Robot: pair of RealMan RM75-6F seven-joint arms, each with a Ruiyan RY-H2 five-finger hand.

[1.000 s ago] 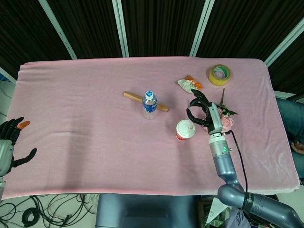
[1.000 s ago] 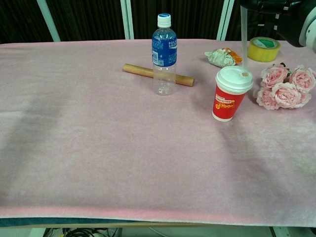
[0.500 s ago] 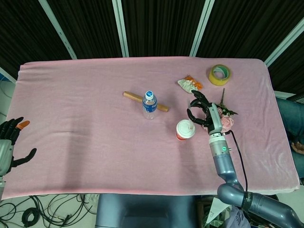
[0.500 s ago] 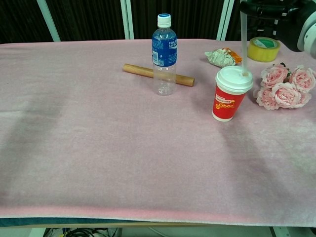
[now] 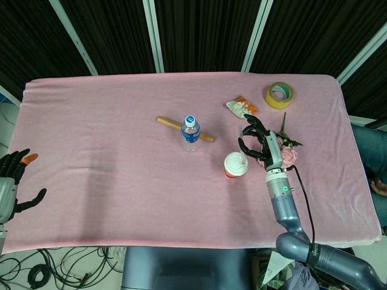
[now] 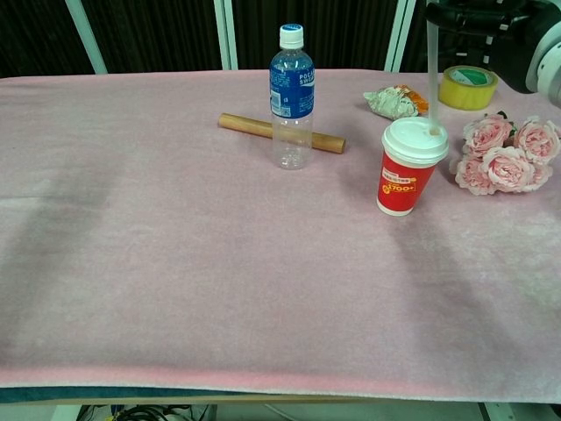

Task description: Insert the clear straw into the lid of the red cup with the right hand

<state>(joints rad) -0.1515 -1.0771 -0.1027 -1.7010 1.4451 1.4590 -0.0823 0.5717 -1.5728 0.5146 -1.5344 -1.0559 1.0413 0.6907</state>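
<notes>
Red cup (image 6: 402, 181) upright on the counter (image 6: 175, 263), its lid (image 6: 415, 139) at the tip of the clear straw (image 6: 431, 74) pinched upright by the right hand (image 6: 491, 31); left hand (image 5: 11, 181) spread, empty.

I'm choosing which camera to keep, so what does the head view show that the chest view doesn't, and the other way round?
Only the head view shows the left hand idle off the table's left edge and the whole right hand and forearm. Only the chest view clearly shows the clear straw standing upright with its tip at the white lid, plus the red cup's label. Both show the water bottle, wooden stick, tape roll and pink roses.
</notes>
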